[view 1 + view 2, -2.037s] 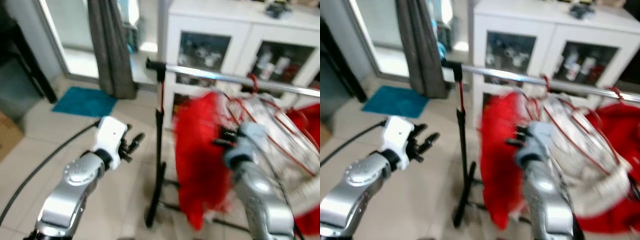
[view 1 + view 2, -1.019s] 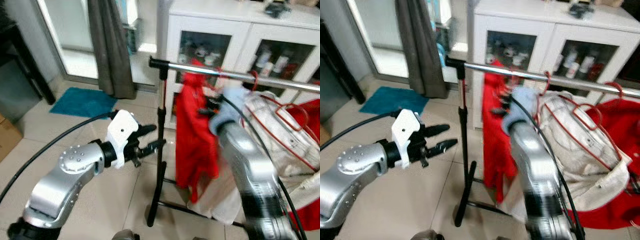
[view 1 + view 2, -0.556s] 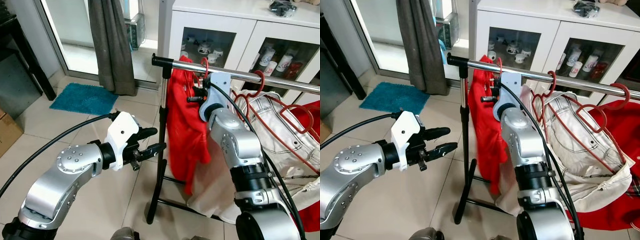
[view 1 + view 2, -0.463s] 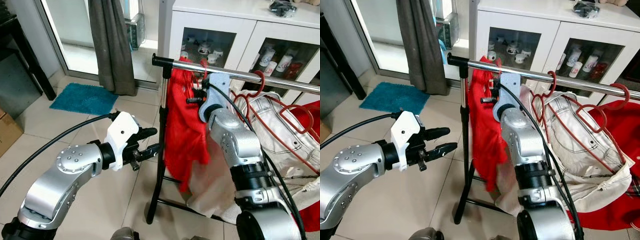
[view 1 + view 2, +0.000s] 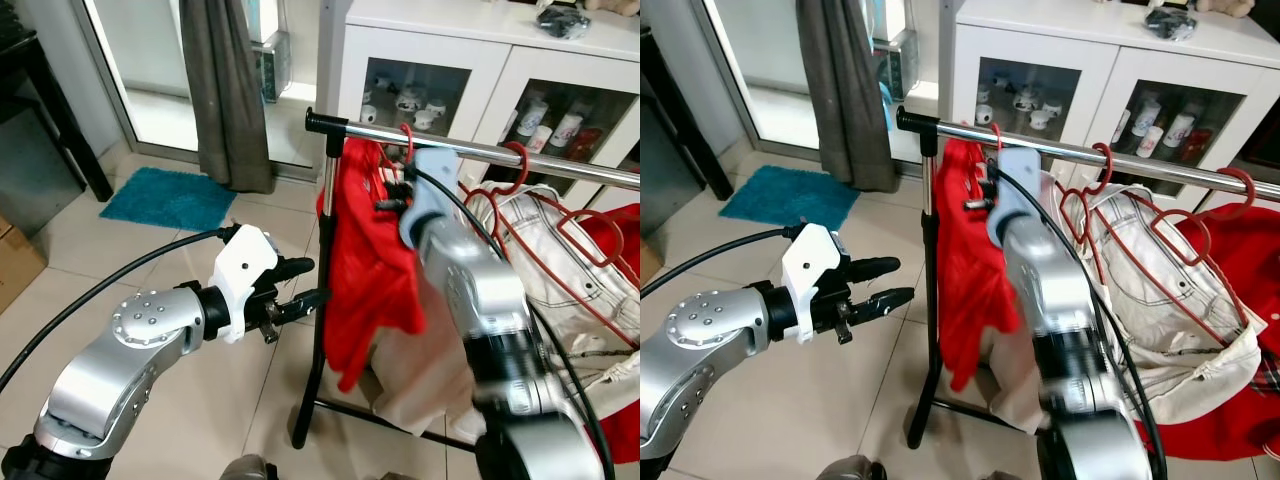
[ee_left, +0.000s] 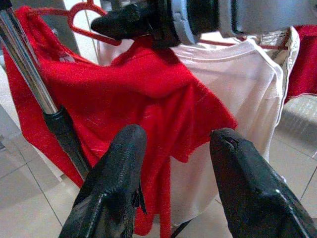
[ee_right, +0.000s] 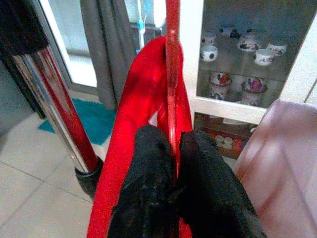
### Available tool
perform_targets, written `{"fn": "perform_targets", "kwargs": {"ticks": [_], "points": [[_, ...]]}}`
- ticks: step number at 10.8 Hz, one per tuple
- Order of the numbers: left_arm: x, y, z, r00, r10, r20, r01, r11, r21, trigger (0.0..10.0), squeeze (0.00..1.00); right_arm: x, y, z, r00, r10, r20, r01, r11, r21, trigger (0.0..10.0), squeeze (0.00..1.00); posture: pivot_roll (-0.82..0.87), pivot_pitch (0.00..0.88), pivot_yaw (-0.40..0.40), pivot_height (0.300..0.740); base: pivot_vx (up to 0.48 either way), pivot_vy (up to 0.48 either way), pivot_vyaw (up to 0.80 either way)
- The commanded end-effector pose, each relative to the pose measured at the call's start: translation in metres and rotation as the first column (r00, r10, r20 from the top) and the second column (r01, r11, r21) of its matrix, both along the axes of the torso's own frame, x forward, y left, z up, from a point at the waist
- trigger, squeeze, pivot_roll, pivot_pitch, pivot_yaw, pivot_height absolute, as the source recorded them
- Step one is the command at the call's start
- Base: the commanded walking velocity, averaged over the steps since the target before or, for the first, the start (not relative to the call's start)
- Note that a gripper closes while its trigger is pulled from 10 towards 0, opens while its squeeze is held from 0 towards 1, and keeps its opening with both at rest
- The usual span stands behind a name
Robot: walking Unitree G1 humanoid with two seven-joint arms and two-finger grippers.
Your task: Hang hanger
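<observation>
1. The right gripper (image 7: 173, 198) was closed on the thin red hanger (image 7: 172, 74), its two black fingers (image 7: 148, 163) pinching the wire between them, up at the left end of the rail.
2. The hanger's hook (image 5: 405, 135) sat at the chrome rail (image 5: 1060, 150); whether it bore fully on the rail could not be told.
3. A red garment (image 5: 365, 270) hung from that hanger, draped down just right of the rack's black upright post (image 5: 318, 300).
4. The left gripper (image 5: 300, 285) was open and empty, held out to the left of the post, its fingers (image 6: 116, 188) spread and pointing toward the garment without touching it.
5. Further right on the rail hung a white garment (image 5: 1150, 300) on red hangers.
6. A white glass-fronted cabinet (image 5: 1080, 70) stood behind the rack; a teal mat (image 5: 165, 200) lay on the tiled floor (image 5: 110, 280) to the far left.
</observation>
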State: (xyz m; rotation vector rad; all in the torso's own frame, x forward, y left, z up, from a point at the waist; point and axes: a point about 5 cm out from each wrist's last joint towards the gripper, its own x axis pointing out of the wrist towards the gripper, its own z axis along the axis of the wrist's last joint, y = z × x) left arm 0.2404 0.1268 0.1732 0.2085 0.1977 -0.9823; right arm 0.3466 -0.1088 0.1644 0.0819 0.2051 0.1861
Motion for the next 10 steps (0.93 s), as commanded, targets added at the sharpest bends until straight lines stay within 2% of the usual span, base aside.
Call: {"fn": "perform_targets", "kwargs": {"ticks": [1, 2, 10], "points": [[-0.0015, -0.0010, 0.0033, 1.000, 0.001, 0.014, -0.001, 1.000, -0.014, 10.0, 0.00, -0.0020, -0.0043, 0.0087, 0.999, -0.001, 0.032, 0.000, 1.000, 0.029, 10.0, 1.00, 0.10, 0.040, -0.024, 0.740, 0.000, 0.000, 0.00], [0.0009, 0.0022, 0.0001, 0.998, 0.057, 0.025, -0.057, 0.998, -0.022, 10.0, 0.00, -0.0105, -0.0061, 0.0160, 0.997, 0.018, 0.070, -0.022, 0.998, 0.057, 10.0, 1.00, 0.10, 0.042, -0.025, 0.740, 0.000, 0.000, 0.00], [0.0009, 0.0022, 0.0001, 0.998, 0.057, 0.025, -0.057, 0.998, -0.022, 10.0, 0.00, -0.0105, -0.0061, 0.0160, 0.997, 0.018, 0.070, -0.022, 0.998, 0.057, 10.0, 1.00, 0.10, 0.042, -0.025, 0.740, 0.000, 0.000, 0.00]]}}
